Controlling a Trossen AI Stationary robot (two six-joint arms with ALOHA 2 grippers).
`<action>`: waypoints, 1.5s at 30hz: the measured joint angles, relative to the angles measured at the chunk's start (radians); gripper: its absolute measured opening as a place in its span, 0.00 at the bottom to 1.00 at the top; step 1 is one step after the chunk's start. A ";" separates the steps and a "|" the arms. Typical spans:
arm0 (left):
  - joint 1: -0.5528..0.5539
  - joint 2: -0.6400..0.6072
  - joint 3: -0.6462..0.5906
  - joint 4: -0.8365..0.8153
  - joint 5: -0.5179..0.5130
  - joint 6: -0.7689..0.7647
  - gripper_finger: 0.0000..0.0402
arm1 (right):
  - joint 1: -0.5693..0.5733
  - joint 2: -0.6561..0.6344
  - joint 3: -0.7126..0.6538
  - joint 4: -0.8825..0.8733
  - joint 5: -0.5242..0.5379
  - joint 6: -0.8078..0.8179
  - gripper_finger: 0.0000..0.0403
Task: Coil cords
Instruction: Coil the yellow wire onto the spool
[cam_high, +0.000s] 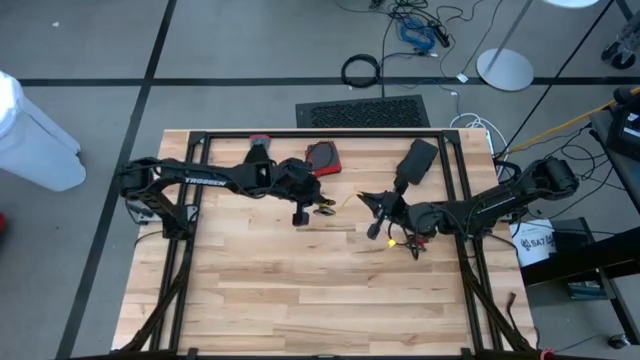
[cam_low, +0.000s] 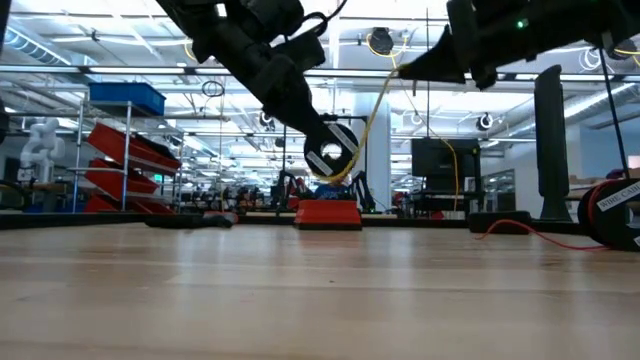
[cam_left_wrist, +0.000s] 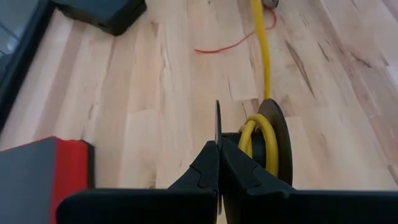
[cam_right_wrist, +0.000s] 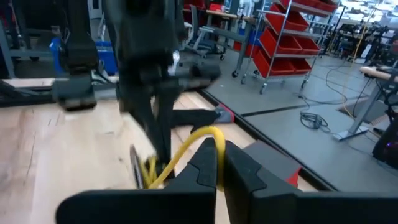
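Above the middle of the table (cam_high: 300, 290), the left gripper (cam_left_wrist: 219, 163) hangs with its fingers pressed together, a few loops of the yellow cord (cam_left_wrist: 266, 74) bunched against a dark disc (cam_left_wrist: 281, 140) just beside its tip; whether the fingers actually pinch the cord is hard to tell. From the loops the cord runs off across the wood toward the right gripper (cam_right_wrist: 219, 163), which is raised off the table nearby, with its fingers clamped on the cord where it arches over their tips. In the low view the cord hangs in a slack curve between the two grippers. A thin red cord (cam_left_wrist: 233, 42) lies on the wood beyond the left gripper. A red-and-black case (cam_high: 322, 155) sits near the table's far edge.
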 joint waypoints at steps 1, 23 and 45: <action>-0.005 0.015 0.000 0.018 0.000 0.000 0.00 | 0.000 0.000 0.009 -0.001 -0.002 -0.007 0.00; 0.007 0.095 0.000 0.151 -0.109 -0.010 0.00 | 0.005 0.000 0.057 -0.366 0.032 0.177 0.00; 0.068 -0.069 -0.001 0.339 -0.227 -0.113 0.00 | 0.065 0.153 0.048 -0.477 0.042 0.338 0.00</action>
